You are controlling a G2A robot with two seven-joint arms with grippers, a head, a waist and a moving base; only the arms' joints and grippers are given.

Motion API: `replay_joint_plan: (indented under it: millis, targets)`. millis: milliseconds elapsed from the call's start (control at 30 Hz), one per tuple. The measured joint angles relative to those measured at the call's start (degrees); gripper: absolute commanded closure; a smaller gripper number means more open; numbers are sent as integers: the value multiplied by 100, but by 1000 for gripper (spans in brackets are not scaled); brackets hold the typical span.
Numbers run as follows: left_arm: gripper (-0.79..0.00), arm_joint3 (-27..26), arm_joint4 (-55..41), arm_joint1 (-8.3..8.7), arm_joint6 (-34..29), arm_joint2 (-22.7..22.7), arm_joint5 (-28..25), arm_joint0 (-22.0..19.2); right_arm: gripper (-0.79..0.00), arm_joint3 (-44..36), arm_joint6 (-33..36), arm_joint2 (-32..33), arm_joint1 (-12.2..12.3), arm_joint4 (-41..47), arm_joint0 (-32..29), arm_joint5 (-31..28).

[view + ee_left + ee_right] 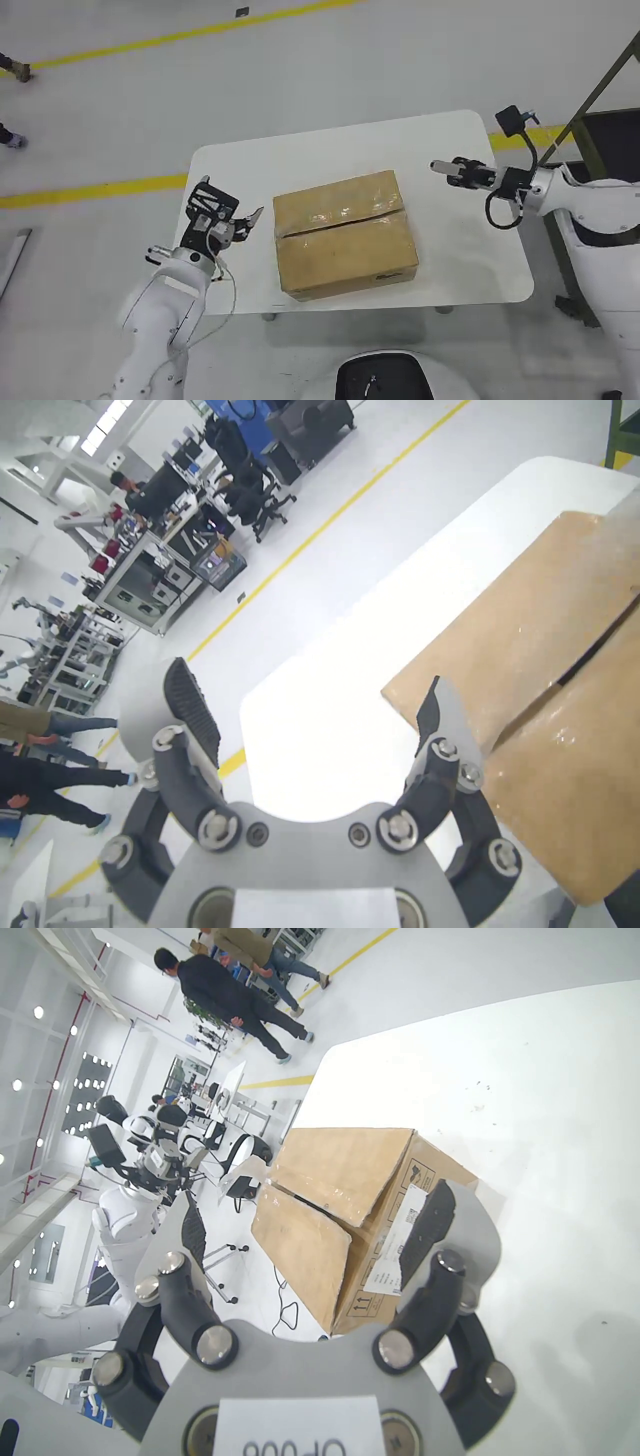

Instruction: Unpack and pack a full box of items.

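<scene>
left tool sits left of centre, just beside the box, fingers apart — right tool at centre right, fingers spread too. closed cardboard box lies mid-frame on the white worktop.

A: box?
B: matt brown cardboard, glossy clear tape on the seam, white paper label.
A: table?
B: white, smooth, faint sheen.
A: left gripper?
B: brushed metal, black ribbed pads, look rubbery.
</scene>
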Motion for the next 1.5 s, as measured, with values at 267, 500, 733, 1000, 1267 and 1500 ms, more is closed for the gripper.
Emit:
replay_joint_plan:
  millis: [267,500,733,1000,1267,1500]
  targets:
    - [-785,-58,-84,13,-59,-191,27,379,-757,-10,250,-682,-121,1739,345,1503]
    - [-785,-57,-82,12,-59,-190,26,378,0,420,-159,-1574,-276,2228,776,1985]
    - [-785,-57,-82,12,-59,-190,26,378,0,959,-395,-2126,-367,2081,1156,1902]
    - [-785,-57,-82,12,-59,-190,26,378,0,1027,-416,-2402,-376,1552,1435,1555]
    - [-785,-32,-102,10,58,-191,84,427,0,725,-160,-2685,-421,1399,1804,1148]
    - [-785,161,-250,9,67,-184,84,453,0,689,41,-3162,-584,1749,2363,637]
